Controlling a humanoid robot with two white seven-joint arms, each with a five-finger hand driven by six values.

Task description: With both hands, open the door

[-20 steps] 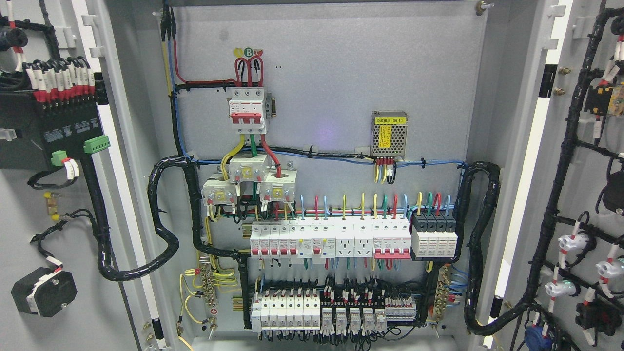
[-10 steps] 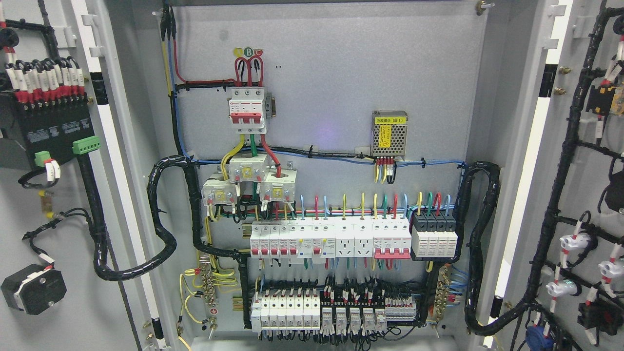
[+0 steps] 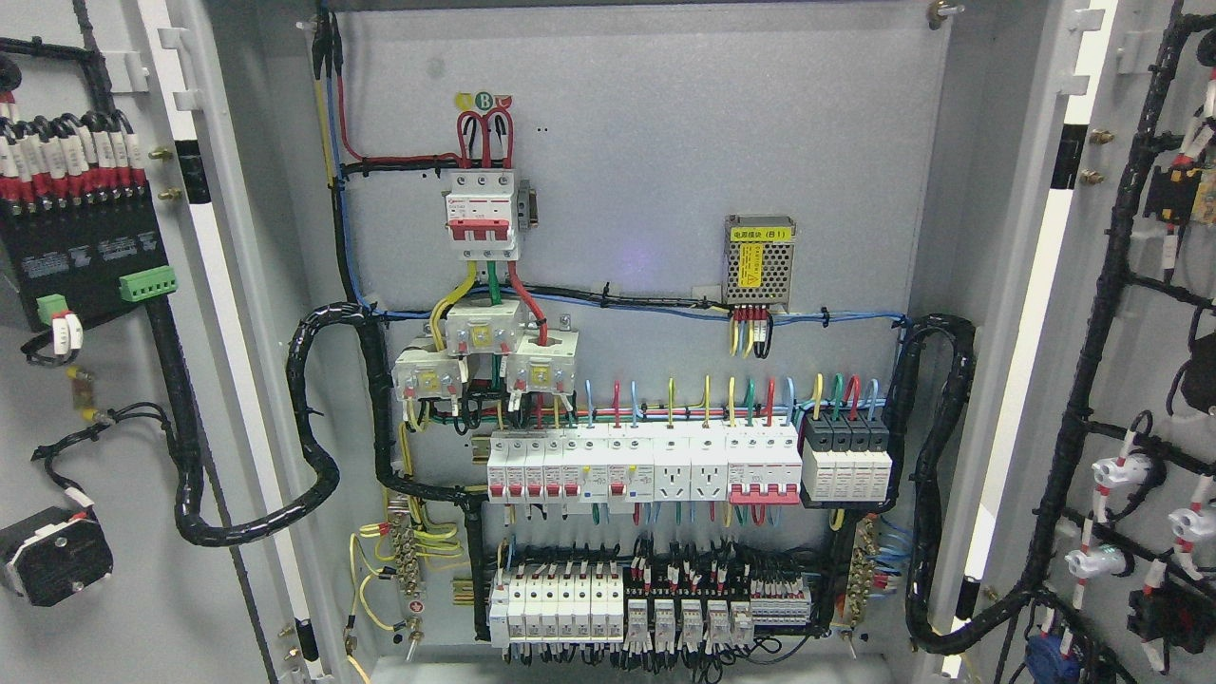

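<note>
A grey electrical cabinet stands wide open in the head view. Its left door hangs swung out at the picture's left, showing its inner face with a black terminal module and a black round part. The right door is swung out at the picture's right, carrying black cable looms and white lamp backs. Between them the back panel shows a red-and-white main breaker, a row of breakers and a small power supply. Neither of my hands or arms shows in the picture.
Thick black corrugated cable bundles loop from the cabinet to each door. Lower relays and terminal blocks fill the bottom of the panel. Door hinges sit at the frame edges.
The left door has swung further outward to the left: its terminal module and black round part slid left and slightly up. The right door shifted slightly to the right.
</note>
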